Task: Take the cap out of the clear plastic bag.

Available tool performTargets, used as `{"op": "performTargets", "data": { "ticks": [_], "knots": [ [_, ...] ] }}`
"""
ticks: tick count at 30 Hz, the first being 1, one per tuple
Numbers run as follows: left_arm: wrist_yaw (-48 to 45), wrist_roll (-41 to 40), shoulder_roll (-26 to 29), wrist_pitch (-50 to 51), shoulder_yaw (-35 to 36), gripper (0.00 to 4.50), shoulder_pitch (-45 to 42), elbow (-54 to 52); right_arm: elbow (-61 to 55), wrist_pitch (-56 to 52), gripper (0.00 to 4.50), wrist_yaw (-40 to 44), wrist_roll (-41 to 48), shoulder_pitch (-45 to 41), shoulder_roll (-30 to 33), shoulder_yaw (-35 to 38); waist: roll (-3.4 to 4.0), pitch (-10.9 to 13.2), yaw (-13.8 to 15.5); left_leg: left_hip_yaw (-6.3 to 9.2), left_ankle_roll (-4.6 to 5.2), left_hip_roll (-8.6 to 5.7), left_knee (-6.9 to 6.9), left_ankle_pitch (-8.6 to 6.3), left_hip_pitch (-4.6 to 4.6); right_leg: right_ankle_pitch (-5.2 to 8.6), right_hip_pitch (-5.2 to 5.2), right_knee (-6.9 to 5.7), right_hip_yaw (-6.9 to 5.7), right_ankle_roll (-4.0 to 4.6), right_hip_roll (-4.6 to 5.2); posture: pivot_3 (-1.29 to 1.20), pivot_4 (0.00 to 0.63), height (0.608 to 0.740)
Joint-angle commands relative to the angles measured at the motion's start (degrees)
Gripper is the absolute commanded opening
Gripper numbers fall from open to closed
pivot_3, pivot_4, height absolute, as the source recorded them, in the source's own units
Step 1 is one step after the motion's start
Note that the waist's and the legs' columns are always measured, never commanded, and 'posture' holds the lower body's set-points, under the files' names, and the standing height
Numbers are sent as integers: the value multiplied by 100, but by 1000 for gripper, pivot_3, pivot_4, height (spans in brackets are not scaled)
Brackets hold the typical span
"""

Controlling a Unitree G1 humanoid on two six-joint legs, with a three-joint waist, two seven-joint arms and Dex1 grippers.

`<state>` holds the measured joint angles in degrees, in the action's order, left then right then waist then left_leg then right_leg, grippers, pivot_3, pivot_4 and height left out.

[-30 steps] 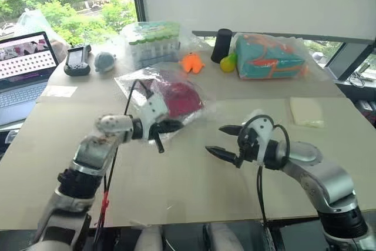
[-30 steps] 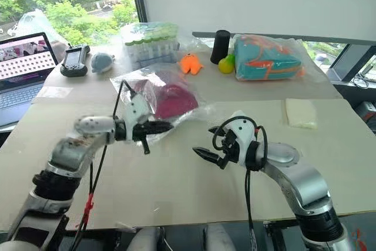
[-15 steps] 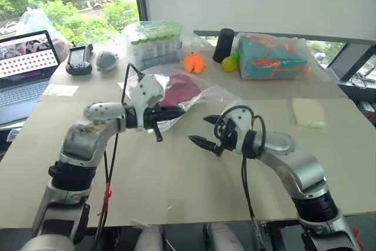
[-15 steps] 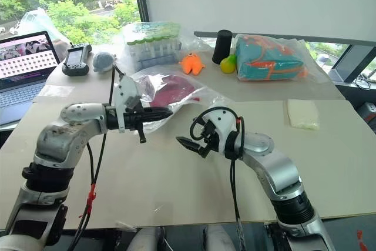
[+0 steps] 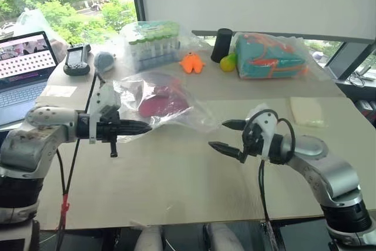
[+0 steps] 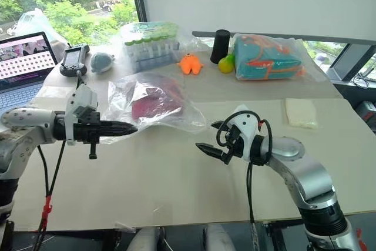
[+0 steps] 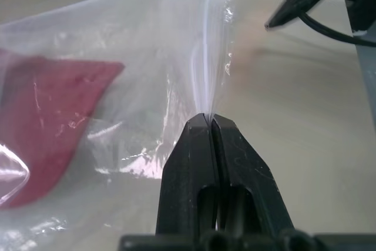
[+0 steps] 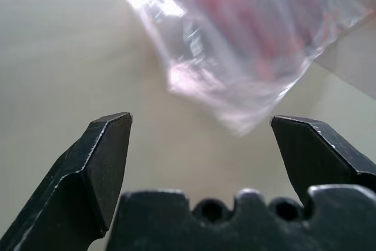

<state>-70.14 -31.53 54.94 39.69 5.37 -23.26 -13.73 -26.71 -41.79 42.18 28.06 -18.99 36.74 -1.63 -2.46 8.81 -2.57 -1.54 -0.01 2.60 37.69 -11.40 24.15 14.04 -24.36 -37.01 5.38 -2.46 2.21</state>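
Note:
The clear plastic bag [image 5: 194, 116] lies crinkled on the tan table, left of centre, with the maroon cap [image 5: 161, 103] inside it. My left gripper [image 5: 147, 126] is shut on the bag's near edge and holds it slightly raised and drawn to the left. In the left wrist view the fingertips [image 7: 194, 130] pinch a thin fold of plastic, with the cap [image 7: 53, 121] behind it. To the right of the bag, my right gripper [image 5: 220, 134] stands open and apart from it, jaws wide. The right wrist view faces the bag's corner [image 8: 235, 86] and the cap [image 8: 247, 22].
Along the far side stand a bagged tube rack [image 5: 154, 42], an orange toy [image 5: 192, 63], a black cylinder [image 5: 222, 44] and a bag with teal-orange contents [image 5: 270, 56]. A laptop [image 5: 20, 66] and a controller [image 5: 77, 60] sit far left. A pale pad [image 5: 306, 111] lies right.
My left gripper has pulled to the left with the bag's edge in it, dragging the bag and cap that way. The right gripper swung left, then came back right, still open.

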Motion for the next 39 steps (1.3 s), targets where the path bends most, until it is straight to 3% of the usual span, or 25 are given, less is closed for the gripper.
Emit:
{"op": "performTargets", "data": {
  "ticks": [1, 10, 13, 18, 24, 29, 39],
  "knots": [
    [19, 171, 134, -440, 194, 48, 256, -83, -27, 47, 4500, 58, 85, -110, 70, 158, 0, 1, 8, 0, 0, 1, 0, 0, -1, 1, 0, 0, 0, 2, 0, 0, 150, 740],
    [512, 880, -219, -1563, 67, 48, 667, 128, 277, 152, 4500, 246, -33, -306, 110, -2, 1, 3, 27, -2, 0, 1, 0, 0, 1, 0, -1, 0, -1, 5, 2, 0, 150, 740],
    [437, 793, -202, -1520, 115, 686, 742, 35, 333, 185, 4500, 252, -81, -327, 77, -34, 1, 3, 19, -2, 0, 1, 0, 0, 1, 0, -1, 0, -1, 6, 1, 0, 150, 740],
    [2, 472, 140, -1067, 162, 2542, 905, -137, 356, 163, 4500, 261, -100, -327, 21, -69, 1, 3, 5, -3, 0, 2, 0, 0, 1, 1, -1, -1, -1, 4, 1, 0, 150, 740],
    [-147, 120, 288, -743, 209, 2542, 685, -71, 356, 151, 4500, 250, -96, -301, 6, -100, 4, 5, 10, -4, 0, 3, 0, 0, 0, 2, -2, -1, -2, 5, 1, 0, 150, 740],
    [227, -39, -63, -528, 61, 2542, 104, -223, 356, 140, 4500, 256, -97, -297, 9, -109, 3, 7, 50, -3, 0, 0, 0, 0, 1, 2, 0, 0, -4, 4, 2, 0, 150, 740],
    [774, 397, -748, -594, -744, 2542, -872, -393, 311, 82, 4500, 204, -83, -320, -30, -125, 2, 7, 22, 0, 0, -1, 1, 0, 2, 0, 1, -3, -1, 2, -3, 0, 150, 740]
  ]
}}
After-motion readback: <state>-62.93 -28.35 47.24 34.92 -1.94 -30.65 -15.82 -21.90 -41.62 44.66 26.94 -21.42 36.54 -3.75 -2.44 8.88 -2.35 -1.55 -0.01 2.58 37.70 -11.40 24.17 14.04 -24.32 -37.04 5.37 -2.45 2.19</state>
